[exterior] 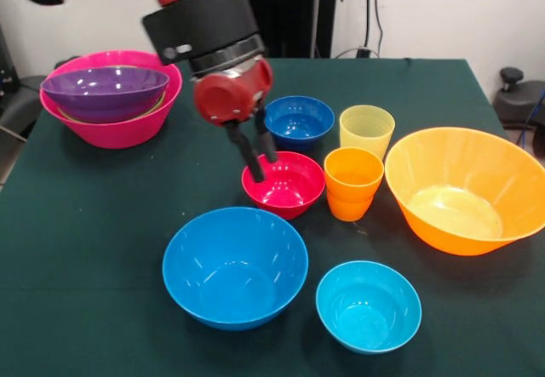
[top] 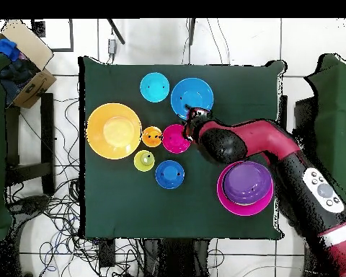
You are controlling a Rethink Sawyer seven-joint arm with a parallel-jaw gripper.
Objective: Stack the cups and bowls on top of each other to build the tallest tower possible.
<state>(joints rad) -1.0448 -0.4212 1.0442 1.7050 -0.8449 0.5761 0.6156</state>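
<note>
Over the middle of the dark green tabletop (exterior: 102, 224), the red and black arm reaches down and its gripper (exterior: 261, 162) is right at the small red bowl (exterior: 285, 185). Two black fingers (exterior: 239, 147) straddle that bowl's far-left rim, one tip outside, one dipping inside, but they are open, not closed on the wall of the bowl as far as the front view lets me see. The red bowl sits flat on the cloth.

Just behind it stands the small dark blue bowl (exterior: 298, 120), and beside that the pale yellow cup (exterior: 367, 130), upright. The shorter orange cup (exterior: 352, 181) stands upright just beside the red bowl, in front of the yellow one. Off to that side sits the large orange bowl (exterior: 464, 191), mouth up.

Nearer the camera, the sky blue bowl (exterior: 234, 266) sits alone, and the small cyan bowl (exterior: 368, 305) is just beside it.

Back in the far corner, the tower (exterior: 111, 96): the large pink bowl (exterior: 119, 130) as the base, a sliver of lime green bowl (exterior: 81, 120) peeking out at the rim, and the purple bowl (exterior: 106, 92) nested on top. From overhead, that stack (top: 245, 186) sits right next to the arm's forearm.
</note>
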